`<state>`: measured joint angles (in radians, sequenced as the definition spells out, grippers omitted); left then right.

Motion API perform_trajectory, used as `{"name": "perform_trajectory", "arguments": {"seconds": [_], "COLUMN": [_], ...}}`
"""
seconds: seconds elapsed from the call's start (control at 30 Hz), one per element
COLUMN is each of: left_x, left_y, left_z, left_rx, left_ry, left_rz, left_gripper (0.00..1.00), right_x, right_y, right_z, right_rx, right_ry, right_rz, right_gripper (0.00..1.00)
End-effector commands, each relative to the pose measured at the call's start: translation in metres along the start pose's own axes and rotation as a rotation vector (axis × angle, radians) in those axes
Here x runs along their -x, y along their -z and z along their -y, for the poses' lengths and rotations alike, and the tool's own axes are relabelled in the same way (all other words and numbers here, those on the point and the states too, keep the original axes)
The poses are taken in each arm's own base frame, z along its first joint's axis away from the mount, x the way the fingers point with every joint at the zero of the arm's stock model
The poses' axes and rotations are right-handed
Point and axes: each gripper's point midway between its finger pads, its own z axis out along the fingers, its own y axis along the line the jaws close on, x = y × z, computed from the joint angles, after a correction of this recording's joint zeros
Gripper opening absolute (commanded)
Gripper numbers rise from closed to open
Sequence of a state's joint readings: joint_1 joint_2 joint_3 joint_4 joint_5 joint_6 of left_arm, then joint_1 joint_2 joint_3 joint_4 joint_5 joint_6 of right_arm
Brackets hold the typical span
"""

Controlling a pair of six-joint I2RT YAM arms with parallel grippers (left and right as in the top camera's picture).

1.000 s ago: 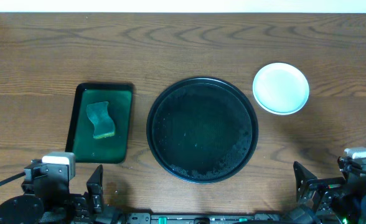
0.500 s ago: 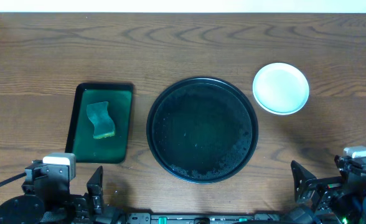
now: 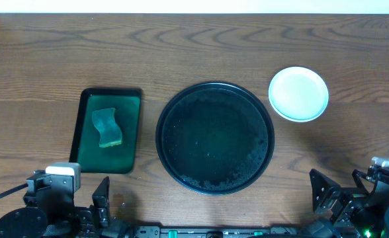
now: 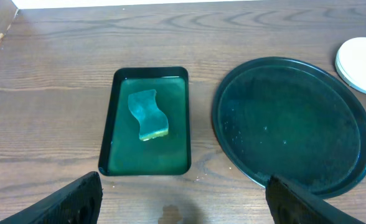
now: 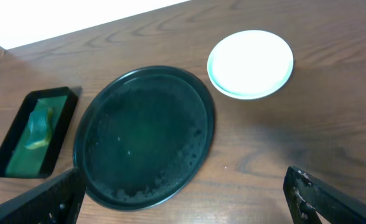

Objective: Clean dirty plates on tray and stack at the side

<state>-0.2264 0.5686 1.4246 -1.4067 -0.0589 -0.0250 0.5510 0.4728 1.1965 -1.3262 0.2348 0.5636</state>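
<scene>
Back from the tray [image 3: 181, 119], left end effector [image 4: 183, 202] and right end effector [image 5: 184, 190] hover released.

Left end effector [image 4: 183, 193], right end effector [image 5: 184, 180], both spread wide

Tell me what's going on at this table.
Nothing is being handled. The left gripper and right gripper sit open at the table's near edge. The large round black tray holds no plates; the round white plates sit stacked beside it, and a teal sponge lies in the small dark-green rectangular tray.
</scene>
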Motion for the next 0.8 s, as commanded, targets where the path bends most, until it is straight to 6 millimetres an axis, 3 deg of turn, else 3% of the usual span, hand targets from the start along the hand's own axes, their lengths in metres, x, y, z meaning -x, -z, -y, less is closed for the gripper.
{"name": "perform_trajectory", "arguments": {"seconds": [0.0,0.53,0.77], "left_x": [0.003,0.002,0.002], "left_y": [0.003,0.003,0.003], "left_z": [-0.002,-0.002,-0.002], "left_rx": [0.01,0.01,0.009], "left_ry": [-0.01,-0.01,-0.01], "left_rz": [0.01,0.008,0.008], "left_gripper": [0.85,0.85,0.85], "right_x": [-0.004,0.005,0.011], "right_y": [0.001,-0.004,-0.02], "right_z": [0.002,0.005,0.028], "right_rx": [-0.004,-0.03,-0.15], "right_ry": [-0.01,-0.012,-0.142], "right_rz": [-0.012,0.036,0.134], "right_gripper": [0.99,0.99,0.99]}}
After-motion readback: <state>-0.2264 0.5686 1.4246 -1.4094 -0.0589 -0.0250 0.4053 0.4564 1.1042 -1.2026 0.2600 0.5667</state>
